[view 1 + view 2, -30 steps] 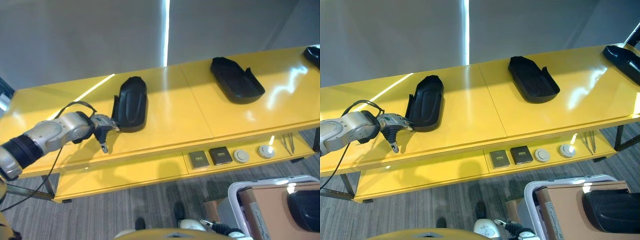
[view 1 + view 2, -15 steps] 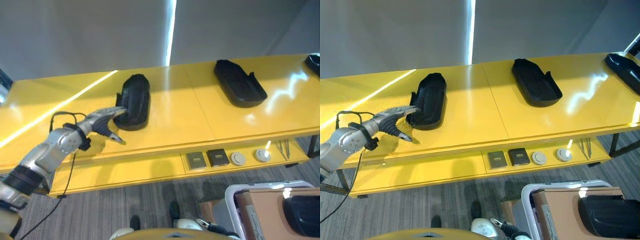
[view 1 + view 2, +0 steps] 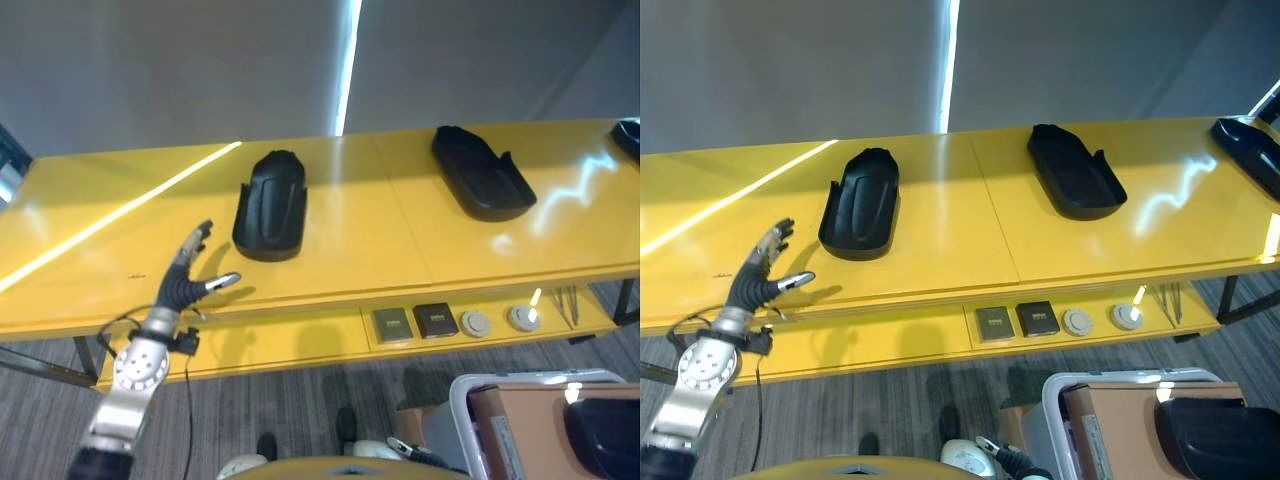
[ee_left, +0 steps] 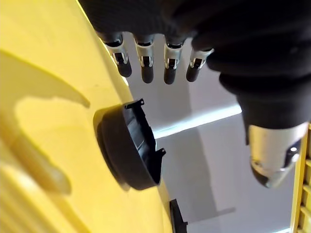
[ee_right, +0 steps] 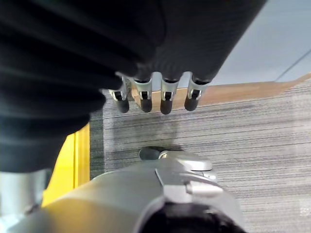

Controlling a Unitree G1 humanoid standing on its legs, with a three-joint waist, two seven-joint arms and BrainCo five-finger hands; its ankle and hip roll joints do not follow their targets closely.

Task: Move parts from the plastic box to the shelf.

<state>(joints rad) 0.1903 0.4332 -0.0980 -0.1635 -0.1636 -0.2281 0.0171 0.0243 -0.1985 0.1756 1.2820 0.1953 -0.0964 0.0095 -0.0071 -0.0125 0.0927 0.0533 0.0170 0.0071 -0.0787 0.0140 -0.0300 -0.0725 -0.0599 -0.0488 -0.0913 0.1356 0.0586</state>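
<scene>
Glossy yellow shelf (image 3: 380, 230), moulded black part (image 3: 270, 205), empty left hand (image 3: 186, 282)

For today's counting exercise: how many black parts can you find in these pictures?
4: one part on the shelf's left half, one right of centre, one at its far right edge, one in the box. More may lie hidden there.

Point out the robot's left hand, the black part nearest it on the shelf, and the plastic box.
left hand (image 3: 186, 280), left eye view, on its dark ribbed back.
nearest black part (image 3: 271, 205), left eye view, on its domed top.
plastic box (image 3: 1058, 393), right eye view, on its white rim corner.
</scene>
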